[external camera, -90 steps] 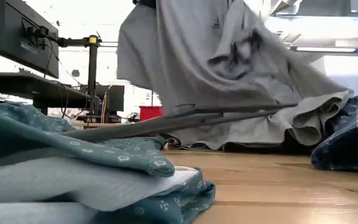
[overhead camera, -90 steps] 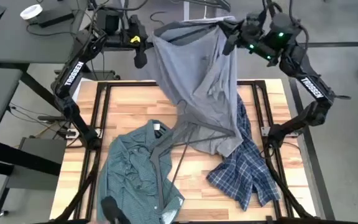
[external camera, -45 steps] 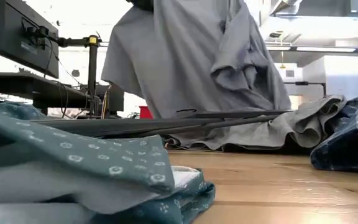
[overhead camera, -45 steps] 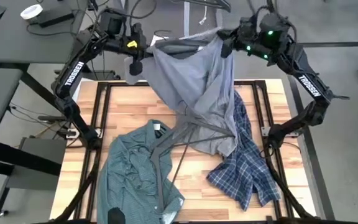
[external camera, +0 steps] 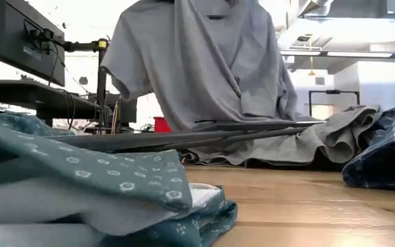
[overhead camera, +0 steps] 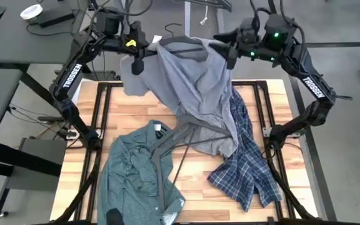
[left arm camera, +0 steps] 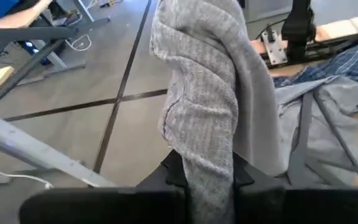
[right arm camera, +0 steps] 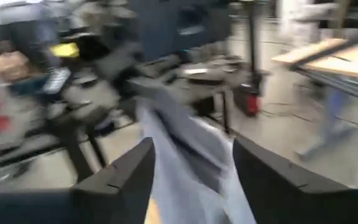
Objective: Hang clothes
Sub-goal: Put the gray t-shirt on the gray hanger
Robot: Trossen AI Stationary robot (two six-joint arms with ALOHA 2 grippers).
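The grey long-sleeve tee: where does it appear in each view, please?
High view: grey tee, top centre, draping onto the table.
Low view: upper centre, hanging.
Left wrist view: centre, clamped in the left end effector.
Right wrist view: blurred, lower centre.
Shared landmark: plaid shirt.

The grey tee (overhead camera: 192,81) has swung left, in the left pincer.

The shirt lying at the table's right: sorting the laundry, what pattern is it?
Blue-and-white plaid shirt, clearest in the high view.
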